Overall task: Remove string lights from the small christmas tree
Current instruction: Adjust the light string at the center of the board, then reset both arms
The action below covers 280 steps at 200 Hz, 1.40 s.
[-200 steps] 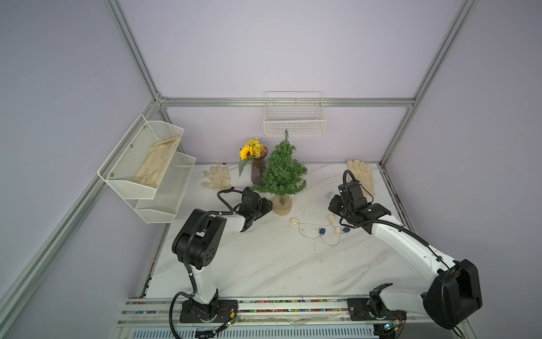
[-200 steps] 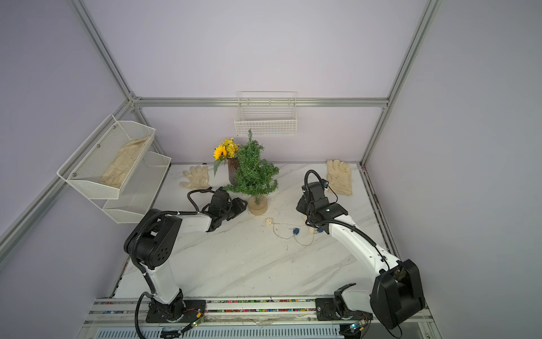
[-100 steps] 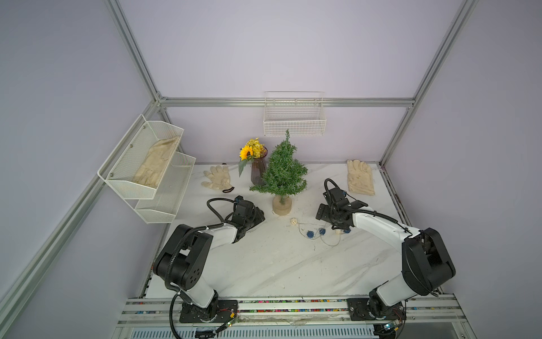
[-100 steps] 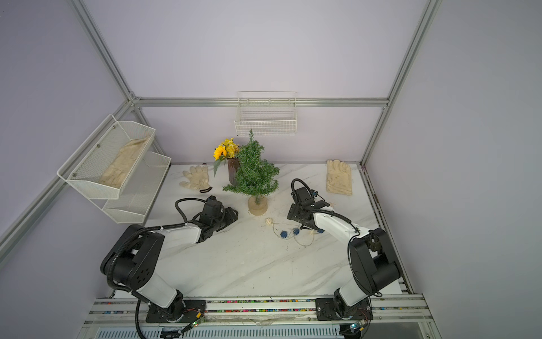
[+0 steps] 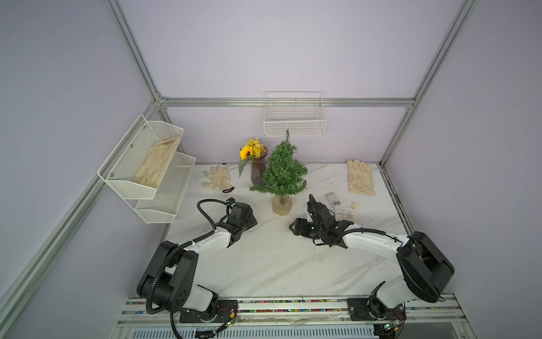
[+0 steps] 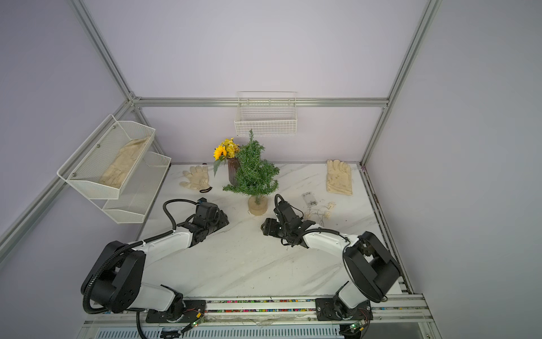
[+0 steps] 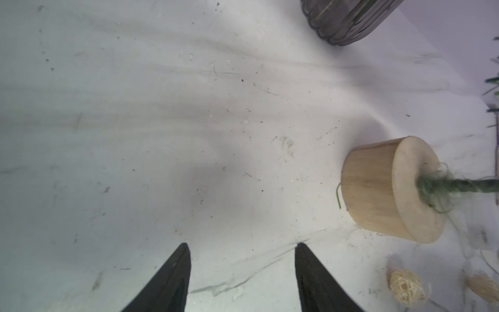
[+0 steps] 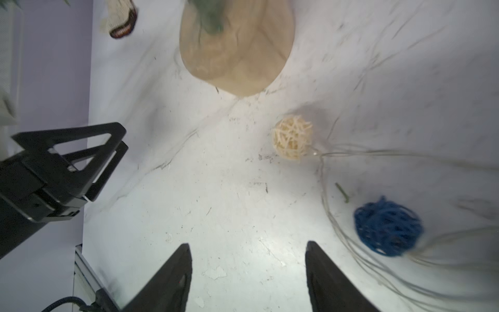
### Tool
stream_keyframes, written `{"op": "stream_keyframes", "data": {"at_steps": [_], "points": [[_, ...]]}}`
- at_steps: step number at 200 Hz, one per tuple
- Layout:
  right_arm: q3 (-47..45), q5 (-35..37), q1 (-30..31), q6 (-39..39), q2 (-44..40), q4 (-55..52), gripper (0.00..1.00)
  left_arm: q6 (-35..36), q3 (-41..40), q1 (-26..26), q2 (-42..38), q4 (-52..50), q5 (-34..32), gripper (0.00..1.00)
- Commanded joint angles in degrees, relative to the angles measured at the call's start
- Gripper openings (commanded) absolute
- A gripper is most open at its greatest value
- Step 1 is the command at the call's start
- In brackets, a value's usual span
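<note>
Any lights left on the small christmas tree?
No wire or balls show on the small christmas tree from the camera side. The string lights lie on the table by its base. The tree's far side and inner branches are hidden.

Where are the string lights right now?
In a top view the string lights lie on the table, off the small christmas tree, right of its base, beside the right gripper.

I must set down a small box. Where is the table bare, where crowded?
Largest bare patch: the table front, between left arm, right arm and the front rail. Smaller: at the back, between the small christmas tree and the right glove. Crowded: the string lights beside the tree's base; also left glove, vase and tree together.
</note>
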Motion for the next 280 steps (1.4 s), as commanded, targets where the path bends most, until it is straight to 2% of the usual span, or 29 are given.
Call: {"op": "stream_keyframes", "data": {"at_steps": [1, 7, 31, 35, 38, 41, 70, 90, 118, 130, 141, 150, 162, 168, 188, 201, 212, 225, 255, 262, 273, 280], "points": [[-1.48, -4.36, 0.13, 4.24, 4.43, 12.94, 0.67, 2.03, -2.07, 0.23, -3.95, -2.47, -2.59, 0.66], [-1.24, -4.45, 0.12, 4.50, 6.02, 12.90, 0.67, 2.32, -2.00, 0.23, -4.45, -2.85, -2.60, 0.71], [0.55, -0.74, -2.00, 5.23, 9.75, 7.49, 0.67, 2.92, -0.77, 0.23, -7.36, -7.81, -5.03, 0.83], [0.48, -0.37, -3.05, 4.76, 9.87, 6.62, 0.67, 3.34, -0.75, 0.15, -7.90, -8.37, -5.70, 0.88], [0.20, -0.09, -4.03, 4.36, 9.88, 6.08, 0.67, 3.66, -0.69, 0.22, -8.24, -8.66, -6.34, 0.98], [-0.06, 0.22, -5.09, 3.95, 9.81, 5.78, 0.67, 3.95, -0.81, 0.17, -8.68, -8.92, -7.04, 1.00], [-1.02, -1.53, -18.68, -1.88, 7.73, 2.59, 0.67, 6.69, 1.60, 0.14, -12.81, -14.34, -16.03, 1.00], [3.47, -2.05, -25.10, -5.47, 7.49, -0.87, 0.67, 9.15, 2.88, 0.14, -14.81, -14.43, -17.10, 1.00], [12.13, -3.19, -27.49, -9.58, 9.26, -4.98, 0.74, 12.76, 2.90, 0.17, -14.61, -14.24, -19.99, 1.00], [14.49, -3.21, -27.48, -11.01, 6.50, -6.65, 0.78, 13.71, 2.36, 0.20, -14.11, -14.32, -23.81, 1.00], [14.95, -2.87, -27.47, -12.00, 2.32, -6.27, 0.81, 19.69, 1.45, 0.14, -13.97, -12.05, -25.39, 1.00], [14.87, -0.66, -27.52, -12.58, -1.17, -5.07, 0.88, 23.11, 0.50, 0.14, -14.14, -9.98, -27.51, 1.00], [14.76, 7.23, -27.54, -14.46, -4.82, -4.53, 0.93, 27.63, -1.69, 0.16, -14.68, -4.97, -31.13, 1.00], [13.89, 12.26, -27.53, -15.48, -6.27, -3.05, 0.97, 30.55, -3.49, 0.21, -15.13, -1.14, -32.33, 1.00], [6.22, 26.57, -27.51, -23.79, -9.26, 8.12, 0.97, 42.96, -9.13, 0.55, -17.15, 12.97, -32.19, 1.00], [0.09, 30.28, -27.54, -33.31, -9.66, 18.62, 0.97, 51.33, -14.07, 0.72, -17.82, 24.55, -30.85, 1.00], [-3.65, 32.49, -27.50, -36.90, -8.66, 25.25, 0.97, 55.43, -17.93, 1.64, -17.27, 33.94, -28.83, 1.00], [-5.82, 35.08, -27.55, -38.37, -5.98, 30.83, 0.97, 55.94, -20.86, 3.85, -15.25, 41.95, -27.07, 1.00], [-6.67, 38.78, -27.55, -43.04, 3.77, 41.57, 0.97, 53.24, -22.12, 8.18, -11.31, 46.24, -23.79, 1.00], [-7.62, 37.54, -27.72, -44.09, 5.50, 46.14, 0.97, 52.23, -22.80, 9.35, -9.95, 49.21, -22.50, 1.00], [-9.93, 31.77, -28.64, -47.46, 7.68, 54.94, 0.97, 53.05, -22.57, 10.30, -7.86, 51.78, -21.68, 1.00], [-9.37, 30.73, -29.41, -46.10, 8.90, 53.86, 0.97, 53.12, -21.93, 11.00, -6.81, 52.11, -20.83, 1.00]]}}
